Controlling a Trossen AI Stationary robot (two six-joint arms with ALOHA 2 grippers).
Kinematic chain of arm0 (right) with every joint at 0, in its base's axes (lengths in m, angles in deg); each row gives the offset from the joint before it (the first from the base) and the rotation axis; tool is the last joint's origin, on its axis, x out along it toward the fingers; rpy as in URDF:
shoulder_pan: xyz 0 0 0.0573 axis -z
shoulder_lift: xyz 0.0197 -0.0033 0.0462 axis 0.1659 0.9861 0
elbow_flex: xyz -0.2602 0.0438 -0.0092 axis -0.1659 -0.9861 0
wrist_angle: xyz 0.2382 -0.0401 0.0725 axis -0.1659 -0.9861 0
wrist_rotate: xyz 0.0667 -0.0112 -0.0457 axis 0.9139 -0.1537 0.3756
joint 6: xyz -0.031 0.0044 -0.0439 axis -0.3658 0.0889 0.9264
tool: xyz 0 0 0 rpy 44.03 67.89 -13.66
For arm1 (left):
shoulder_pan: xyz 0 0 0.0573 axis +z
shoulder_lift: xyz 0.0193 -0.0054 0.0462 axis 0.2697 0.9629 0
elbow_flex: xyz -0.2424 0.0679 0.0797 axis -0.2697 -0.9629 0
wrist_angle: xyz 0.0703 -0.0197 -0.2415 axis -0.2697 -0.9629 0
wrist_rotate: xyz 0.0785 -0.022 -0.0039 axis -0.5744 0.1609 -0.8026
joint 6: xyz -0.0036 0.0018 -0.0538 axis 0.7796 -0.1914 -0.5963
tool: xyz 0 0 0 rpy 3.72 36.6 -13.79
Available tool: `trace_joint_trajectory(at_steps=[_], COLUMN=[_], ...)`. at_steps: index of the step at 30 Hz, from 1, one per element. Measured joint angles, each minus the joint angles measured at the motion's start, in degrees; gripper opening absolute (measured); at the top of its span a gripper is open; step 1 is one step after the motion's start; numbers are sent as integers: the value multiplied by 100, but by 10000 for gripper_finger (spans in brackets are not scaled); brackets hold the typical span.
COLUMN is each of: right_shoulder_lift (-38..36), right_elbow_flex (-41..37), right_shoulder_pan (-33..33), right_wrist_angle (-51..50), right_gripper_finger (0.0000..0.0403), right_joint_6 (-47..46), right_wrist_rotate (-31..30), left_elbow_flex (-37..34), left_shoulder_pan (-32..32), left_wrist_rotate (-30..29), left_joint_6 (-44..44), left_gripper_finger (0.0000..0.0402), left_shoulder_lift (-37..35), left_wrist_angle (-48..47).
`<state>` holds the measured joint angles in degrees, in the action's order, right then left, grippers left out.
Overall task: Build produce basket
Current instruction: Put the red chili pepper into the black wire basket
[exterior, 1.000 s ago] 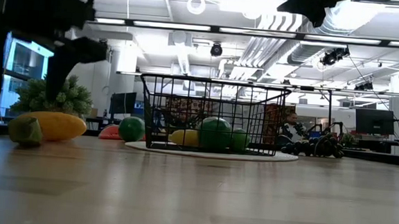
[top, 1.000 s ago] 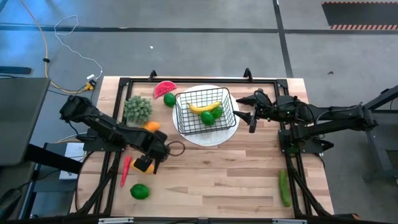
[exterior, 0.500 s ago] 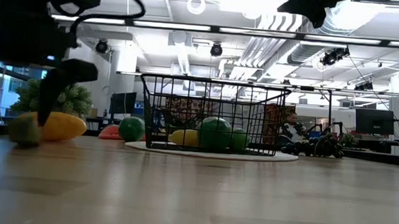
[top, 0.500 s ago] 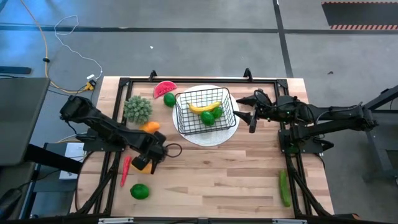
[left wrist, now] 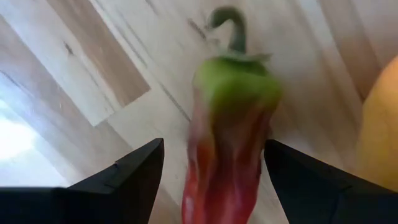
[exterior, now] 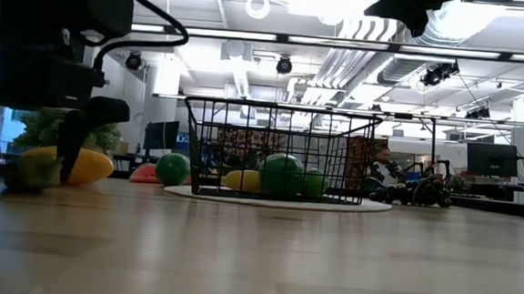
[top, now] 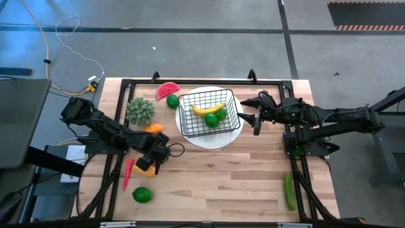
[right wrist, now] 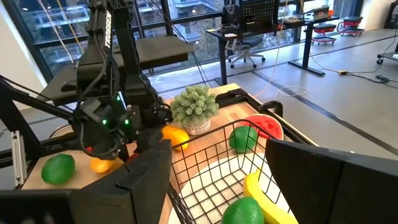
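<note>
A red pepper (top: pixel 128 172) with a green cap (left wrist: pixel 236 87) lies flat on the table at the near left. My left gripper (top: pixel 135 166) points down over it, open, with one finger on each side of the pepper (left wrist: pixel 224 168) and a gap to both. A yellow-orange fruit (top: pixel 145 168) lies just right of it. The black wire basket (top: pixel 207 114) stands on a white plate (top: pixel 218 142) and holds a banana (top: pixel 207 109) and two limes (top: pixel 212 120). My right gripper (top: pixel 255 118) hovers open by the basket's right side, raised off the table.
A watermelon slice (top: pixel 167 90), a lime (top: pixel 172 101), a green leafy bunch (top: pixel 140 111) and an orange fruit (top: pixel 154 128) lie left of the basket. Another lime (top: pixel 142 194) sits near the front left, a cucumber (top: pixel 289 191) at the front right. The table's middle is bare wood.
My left gripper has come down toward the table and a little toward its left edge, staying open. Its fingers now stand low on either side of the red pepper. The pepper and the other fruits have kept their places.
</note>
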<state>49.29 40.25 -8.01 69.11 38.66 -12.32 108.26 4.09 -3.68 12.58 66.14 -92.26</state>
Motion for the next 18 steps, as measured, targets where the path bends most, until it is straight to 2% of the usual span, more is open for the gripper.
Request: trace_joint_trajectory(at_steps=[9,18], right_shoulder_lift=[0,0], right_elbow_flex=[0,0], right_shoulder_pan=[0,0], right_wrist_angle=[3,3], right_gripper_finger=[248,248], right_joint_6=[-1,-1], right_wrist_rotate=[3,15], left_elbow_flex=[-1,-1], left_shoulder_pan=[226,361], left_wrist_rotate=[299,304], left_joint_6=[-15,-1], left_gripper_finger=[268,257], left_shoulder_lift=[0,0], left_wrist_angle=[17,11])
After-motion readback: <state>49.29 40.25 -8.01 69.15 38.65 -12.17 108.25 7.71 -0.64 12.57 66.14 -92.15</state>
